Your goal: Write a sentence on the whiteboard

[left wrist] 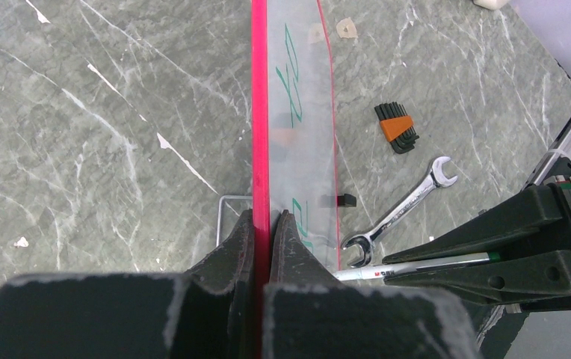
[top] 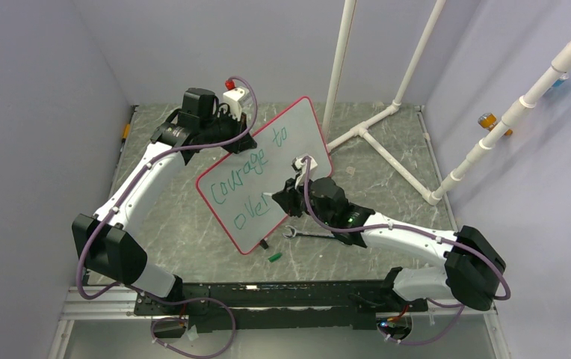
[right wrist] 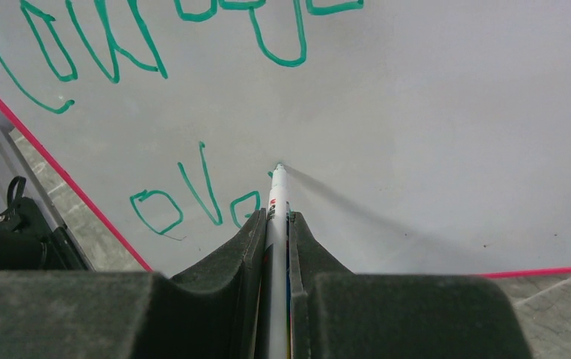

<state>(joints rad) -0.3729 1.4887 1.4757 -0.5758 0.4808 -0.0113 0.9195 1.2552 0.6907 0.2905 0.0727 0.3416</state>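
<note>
**Green ink mid-word: where this line could slip**

Green lettering, the sentence (right wrist: 193, 198), reads "Courage to" on its upper line and "ove" on the lower. It sits on the whiteboard (top: 306, 129), which stands at a slant above the counter (top: 178, 224).

The left pincer (left wrist: 261, 221) is clamped shut on the board's thin red rim. The right pincer (right wrist: 275, 217) is closed around the marker (right wrist: 276, 191), whose tip touches the white surface just beside the last letter.

We see three risks:

- **Board shifting.** It is gripped only at one edge, so we judge that hard pressure from the tip could twist or push it away. The strokes would then skip or smear.
- **Marker slipping.** The barrel is smooth, and it could slide back between the jaws and lift the tip off the board.
- **Clutter on the counter.** A wrench (left wrist: 398, 213) lies near the board's lower corner. If the writing arm dips low, it could catch on it.

The remaining letters have open white surface ahead, though the slanted line could drift.
</note>
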